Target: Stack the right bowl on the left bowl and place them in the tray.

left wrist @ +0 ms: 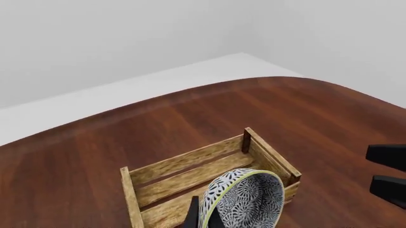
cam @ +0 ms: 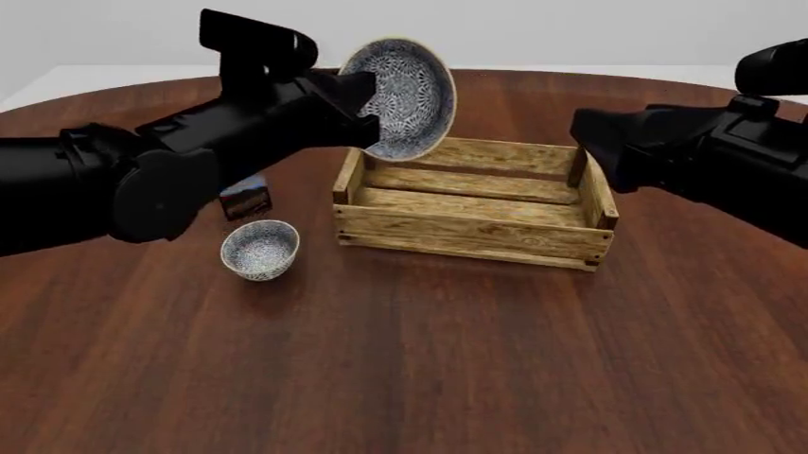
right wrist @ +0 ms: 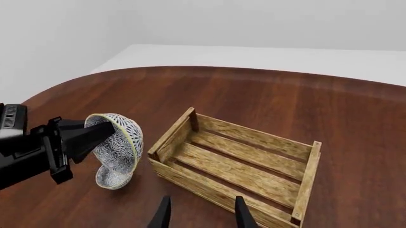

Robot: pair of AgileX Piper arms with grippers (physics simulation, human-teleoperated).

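Left gripper (cam: 360, 118) is clamping the rim of a small white blue-grey patterned bowl (cam: 401, 97), tipped on edge, mouth facing the camera, above the slatted light-brown wooden tray's (cam: 470, 233) 10 o'clock corner. Identical second bowl (cam: 260, 249) is sitting upright at the tray's 9 o'clock. Right gripper (right wrist: 201, 213) is hanging parted, empty.

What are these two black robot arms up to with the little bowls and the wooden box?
The left gripper holds one small white bowl with a blue-grey pattern in the air, tipped on its side, near the left end of the light-brown slatted wooden crate. The crate has nothing in it. A second identical patterned bowl sits upright on the brown table, left of the crate. The right gripper hangs open above the crate, holding nothing.
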